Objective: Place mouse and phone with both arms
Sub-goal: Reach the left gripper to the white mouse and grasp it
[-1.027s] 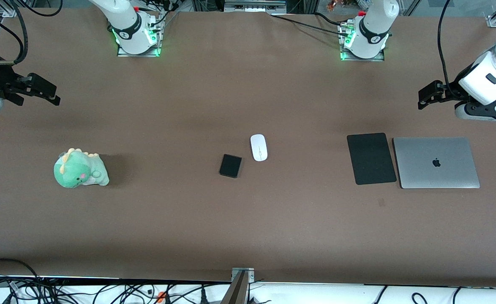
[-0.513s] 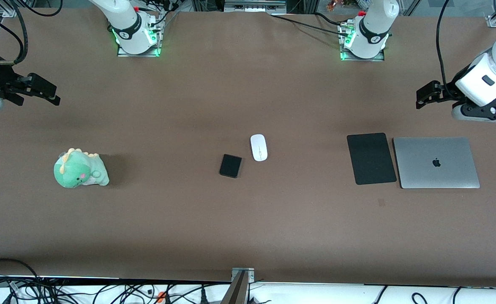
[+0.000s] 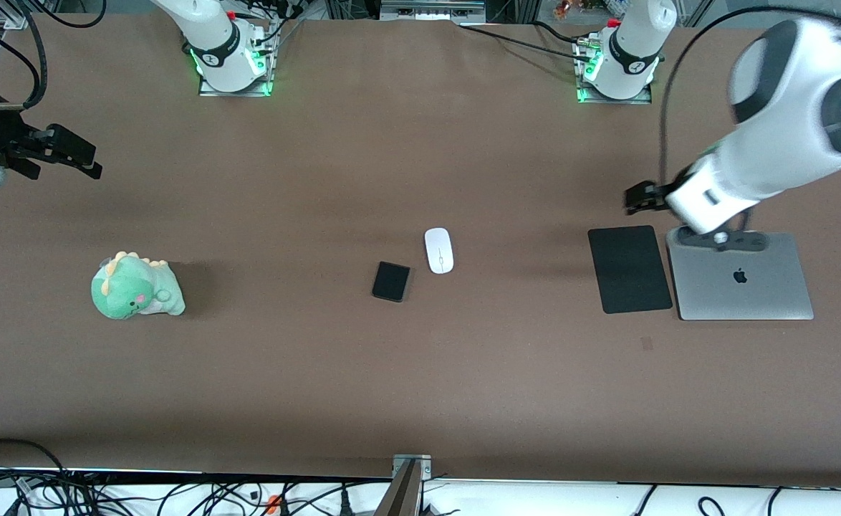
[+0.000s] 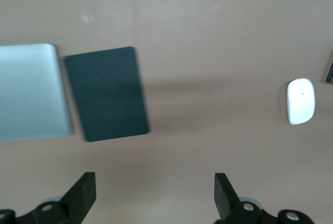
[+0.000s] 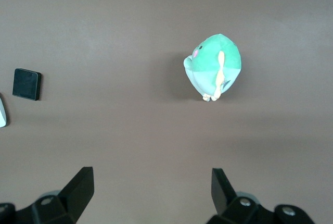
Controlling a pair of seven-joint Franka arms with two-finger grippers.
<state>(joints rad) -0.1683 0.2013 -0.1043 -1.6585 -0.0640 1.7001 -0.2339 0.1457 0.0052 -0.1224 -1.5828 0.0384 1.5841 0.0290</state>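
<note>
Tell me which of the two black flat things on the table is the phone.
The phone is the small, nearly square black slab beside the white mouse. The much larger black mouse pad lies against the laptop.

White mouse (image 3: 438,250) lies mid-table; black phone (image 3: 391,281) flat just beside it.

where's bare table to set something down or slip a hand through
Wide bare stretches lie between the plush dinosaur and the phone, and between the mouse and the mouse pad. Phone and mouse sit close together; mouse pad and laptop nearly touch, the open left gripper above.
</note>
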